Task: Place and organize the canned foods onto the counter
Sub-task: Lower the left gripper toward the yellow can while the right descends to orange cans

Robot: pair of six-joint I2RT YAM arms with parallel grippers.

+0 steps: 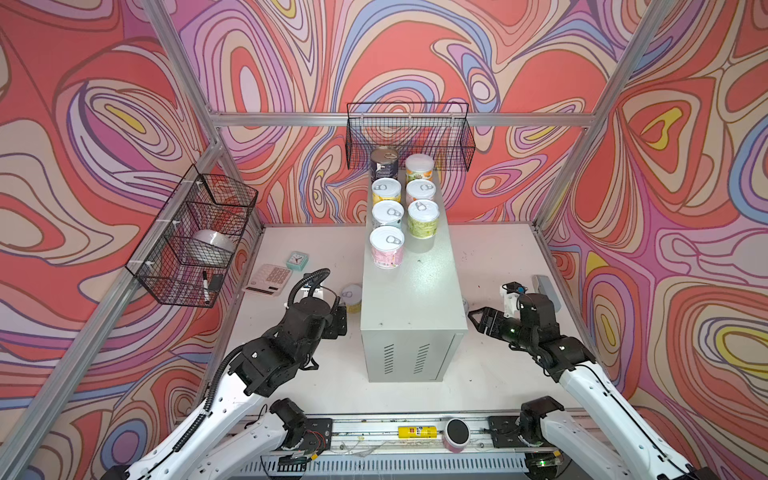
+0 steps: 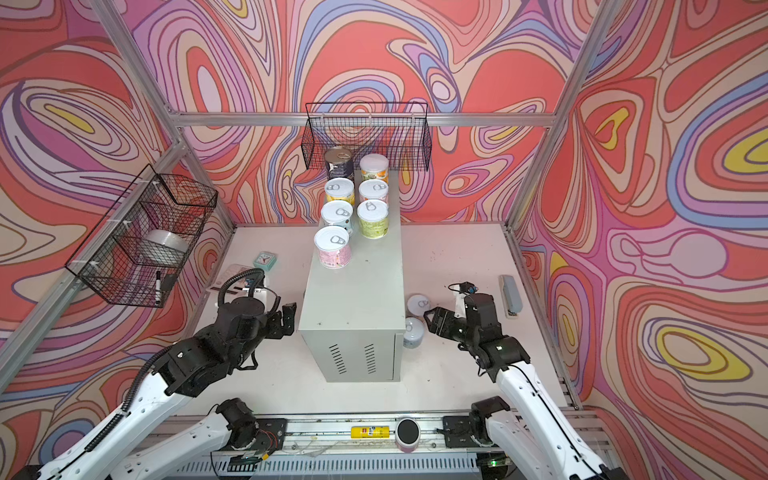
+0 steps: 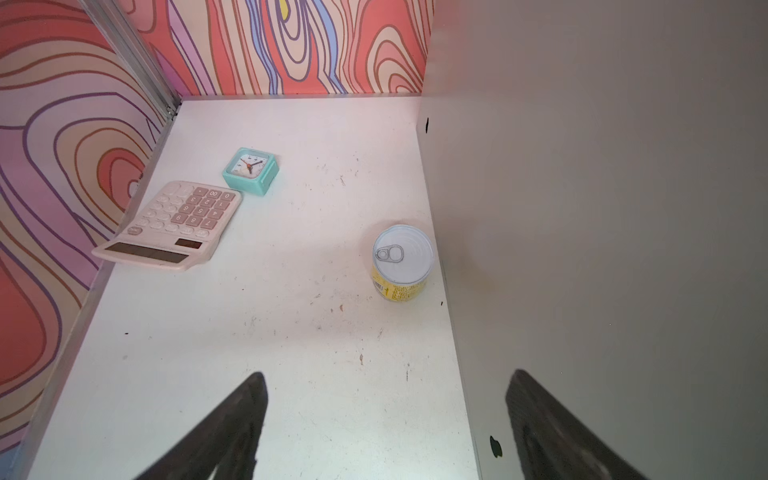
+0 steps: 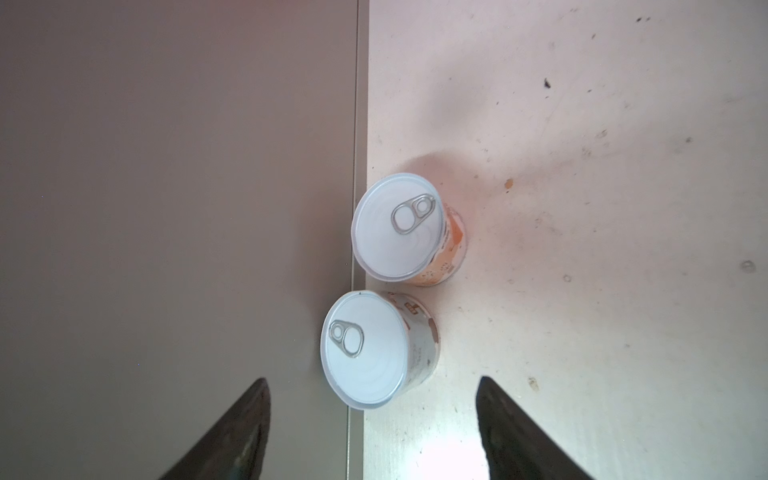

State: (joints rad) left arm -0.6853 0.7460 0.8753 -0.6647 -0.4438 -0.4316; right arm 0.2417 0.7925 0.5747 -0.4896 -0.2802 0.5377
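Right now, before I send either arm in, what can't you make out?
- Yellow can: left arm partly covers it in a top view.
- Orange can and pale can: the counter hides nearly all of both in a top view.
- White round thing in the side basket: mesh blurs it in both top views; can't identify.

Two upright tins with white pull-tab lids stand just beside each other on the scuffed white table [image 4: 602, 249], close against the grey cabinet [image 4: 166, 208]. The orange-labelled tin [image 4: 395, 226] is farther from the right claw [image 4: 372, 379]. The pale-labelled tin [image 4: 363, 349] is nearer. The claw's dark fingers [image 4: 241, 428] are spread apart, holding nothing.
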